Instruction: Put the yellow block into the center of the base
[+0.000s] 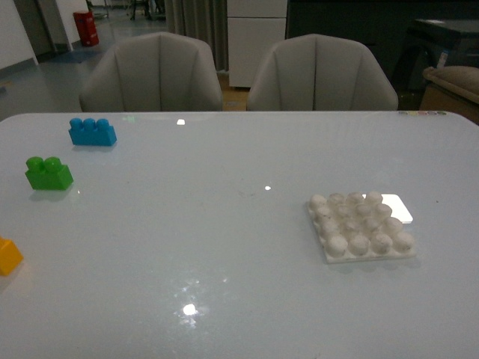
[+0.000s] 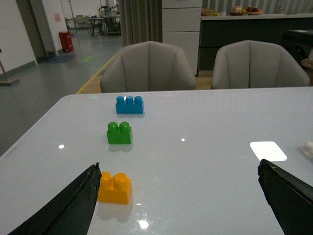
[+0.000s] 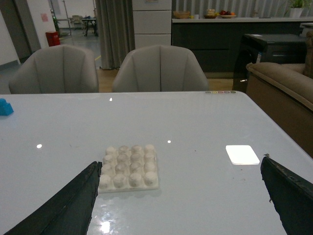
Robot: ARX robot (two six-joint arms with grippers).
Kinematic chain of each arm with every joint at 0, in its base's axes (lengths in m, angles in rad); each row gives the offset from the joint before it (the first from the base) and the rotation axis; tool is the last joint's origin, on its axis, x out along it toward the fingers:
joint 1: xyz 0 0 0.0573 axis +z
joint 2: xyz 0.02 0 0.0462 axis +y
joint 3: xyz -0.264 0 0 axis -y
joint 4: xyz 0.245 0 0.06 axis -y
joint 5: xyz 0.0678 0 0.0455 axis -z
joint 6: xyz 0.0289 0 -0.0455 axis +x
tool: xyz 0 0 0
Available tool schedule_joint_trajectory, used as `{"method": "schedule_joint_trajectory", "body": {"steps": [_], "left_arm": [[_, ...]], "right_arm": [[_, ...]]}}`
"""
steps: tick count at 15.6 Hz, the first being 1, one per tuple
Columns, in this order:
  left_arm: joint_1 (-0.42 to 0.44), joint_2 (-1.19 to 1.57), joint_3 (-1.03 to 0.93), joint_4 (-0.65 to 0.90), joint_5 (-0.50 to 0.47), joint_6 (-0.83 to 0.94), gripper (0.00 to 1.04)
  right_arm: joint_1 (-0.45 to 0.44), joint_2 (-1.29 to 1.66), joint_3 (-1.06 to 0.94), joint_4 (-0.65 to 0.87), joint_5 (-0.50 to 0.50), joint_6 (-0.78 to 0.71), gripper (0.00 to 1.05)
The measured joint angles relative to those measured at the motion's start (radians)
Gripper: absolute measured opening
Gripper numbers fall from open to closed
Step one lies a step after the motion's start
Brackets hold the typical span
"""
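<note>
We hold our left gripper (image 2: 178, 169) wide open near the yellow block (image 2: 114, 188) — ready, we judge, to grasp it; the right gripper (image 3: 179, 164), equally wide and empty, faces the base (image 3: 128, 168), well apart from the block.

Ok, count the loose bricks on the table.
3, in a row on the robot's left: yellow block nearest, green brick behind it, blue brick farthest. None seems hidden.

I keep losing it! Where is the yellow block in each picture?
Front view: the yellow block is at the left edge, partly cut off, nearer than the green brick.
Left wrist view: the yellow block is the nearest brick, in front of the green brick.
Right wrist view: not in it.
Shared landmark: the blue brick shows in all three.
</note>
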Motion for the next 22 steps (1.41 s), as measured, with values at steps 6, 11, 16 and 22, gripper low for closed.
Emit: {"method": "schedule_joint_trajectory", "body": {"steps": [6, 11, 16, 22], "left_arm": [[0.0, 0.0, 0.0, 0.0, 0.0, 0.0, 0.98], [0.0, 0.0, 0.0, 0.0, 0.0, 0.0, 0.98], [0.0, 0.0, 0.0, 0.001, 0.0, 0.0, 0.98], [0.0, 0.0, 0.0, 0.0, 0.0, 0.0, 0.98]], "right_arm": [[0.0, 0.0, 0.0, 0.0, 0.0, 0.0, 0.98], [0.0, 0.0, 0.0, 0.0, 0.0, 0.0, 0.98], [-0.129, 0.307, 0.08, 0.187, -0.098, -0.073, 0.98], [-0.144, 1.211, 0.528, 0.556, -0.179, -0.043, 0.98]]}}
